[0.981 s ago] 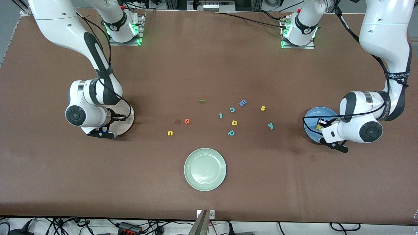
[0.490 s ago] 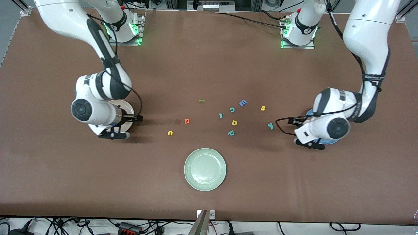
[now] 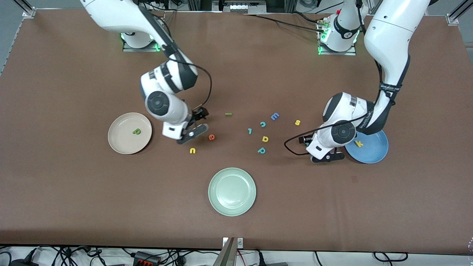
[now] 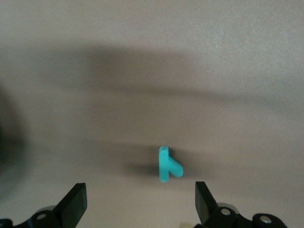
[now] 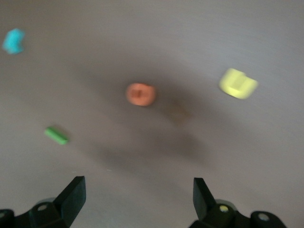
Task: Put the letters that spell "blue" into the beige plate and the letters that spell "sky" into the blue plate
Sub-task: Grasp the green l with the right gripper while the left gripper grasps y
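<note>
The beige plate (image 3: pixel 122 142) holds the green "b" (image 3: pixel 136 131). The blue plate (image 3: pixel 373 151) holds the yellow "k" (image 3: pixel 358 143). My right gripper (image 3: pixel 201 114) (image 5: pixel 137 197) hangs open and empty over the table beside the orange "e" (image 3: pixel 211 137) (image 5: pixel 140 94). The yellow "u" (image 3: pixel 192 150) (image 5: pixel 237 83) and the olive "l" (image 3: pixel 228 114) (image 5: pixel 57 135) lie close by. My left gripper (image 3: pixel 306 141) (image 4: pixel 140 202) is open over the teal "y" (image 4: pixel 167 165), which the front view hides. The yellow "s" (image 3: pixel 297 122) lies farther from the camera.
Mid-table lie stray letters: a blue blocky one (image 3: pixel 274 116), a teal "c" (image 3: pixel 262 124), a small teal piece (image 3: pixel 249 130), a yellow "a" (image 3: pixel 265 139) and a teal "p" (image 3: pixel 261 150). A pale green plate (image 3: pixel 232 191) sits nearer the camera.
Both grippers opened and left their plates, moving toward the table's middle. The "b" now shows in the beige plate and the "k" in the blue plate.
</note>
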Action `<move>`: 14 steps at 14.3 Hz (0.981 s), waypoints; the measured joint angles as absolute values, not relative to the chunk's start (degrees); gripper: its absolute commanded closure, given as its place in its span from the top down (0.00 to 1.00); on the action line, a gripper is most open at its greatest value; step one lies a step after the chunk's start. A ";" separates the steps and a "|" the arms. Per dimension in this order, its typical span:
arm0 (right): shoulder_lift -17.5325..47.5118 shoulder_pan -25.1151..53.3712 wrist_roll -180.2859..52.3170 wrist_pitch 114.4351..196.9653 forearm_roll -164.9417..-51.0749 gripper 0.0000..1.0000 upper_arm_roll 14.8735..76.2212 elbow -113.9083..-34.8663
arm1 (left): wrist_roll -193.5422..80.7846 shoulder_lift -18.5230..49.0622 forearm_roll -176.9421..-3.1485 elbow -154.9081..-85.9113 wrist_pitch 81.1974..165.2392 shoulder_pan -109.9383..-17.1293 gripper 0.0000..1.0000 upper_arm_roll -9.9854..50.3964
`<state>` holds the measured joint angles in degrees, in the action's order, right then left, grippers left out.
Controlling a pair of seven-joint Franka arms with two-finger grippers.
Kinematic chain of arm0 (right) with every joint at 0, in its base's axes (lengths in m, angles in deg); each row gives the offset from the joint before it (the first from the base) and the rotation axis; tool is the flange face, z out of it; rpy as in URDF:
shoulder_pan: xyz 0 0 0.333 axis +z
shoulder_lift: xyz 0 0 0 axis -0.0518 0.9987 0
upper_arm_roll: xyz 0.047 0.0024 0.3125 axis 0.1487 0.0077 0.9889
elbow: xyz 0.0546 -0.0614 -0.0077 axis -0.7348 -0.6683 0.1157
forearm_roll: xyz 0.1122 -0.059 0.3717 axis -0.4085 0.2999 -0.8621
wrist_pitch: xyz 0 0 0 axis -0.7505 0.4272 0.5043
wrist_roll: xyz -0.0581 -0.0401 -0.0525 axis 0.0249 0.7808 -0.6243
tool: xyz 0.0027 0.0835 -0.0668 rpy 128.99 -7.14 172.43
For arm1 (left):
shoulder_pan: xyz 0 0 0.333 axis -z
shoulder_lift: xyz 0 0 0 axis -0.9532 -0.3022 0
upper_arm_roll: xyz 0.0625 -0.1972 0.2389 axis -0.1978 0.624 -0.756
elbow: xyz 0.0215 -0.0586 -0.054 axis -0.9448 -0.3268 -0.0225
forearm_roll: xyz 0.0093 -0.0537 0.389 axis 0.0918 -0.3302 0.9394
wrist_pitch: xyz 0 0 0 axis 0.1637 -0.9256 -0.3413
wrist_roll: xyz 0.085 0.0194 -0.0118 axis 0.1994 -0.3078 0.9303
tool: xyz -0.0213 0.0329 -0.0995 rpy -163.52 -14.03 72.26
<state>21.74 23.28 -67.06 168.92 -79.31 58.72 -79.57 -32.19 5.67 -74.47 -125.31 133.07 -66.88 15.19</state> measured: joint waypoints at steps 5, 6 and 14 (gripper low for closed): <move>24.14 31.01 -73.28 173.54 -72.38 0.96 58.73 -79.69 | -32.03 5.20 -74.47 -128.49 140.08 -67.02 0.60 15.13; 24.83 32.14 -74.05 174.81 -69.88 0.92 58.74 -79.69 | -32.04 5.21 -74.47 -128.49 140.24 -67.01 0.55 15.16; 29.29 36.04 -76.37 180.93 -65.15 0.71 58.71 -77.93 | -32.06 5.00 -74.47 -128.83 142.17 -66.94 0.17 15.32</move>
<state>29.29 36.04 -76.37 180.93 -65.15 58.71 -77.93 -32.06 5.00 -74.47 -128.83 142.17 -66.94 15.32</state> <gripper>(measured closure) 0.256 0.551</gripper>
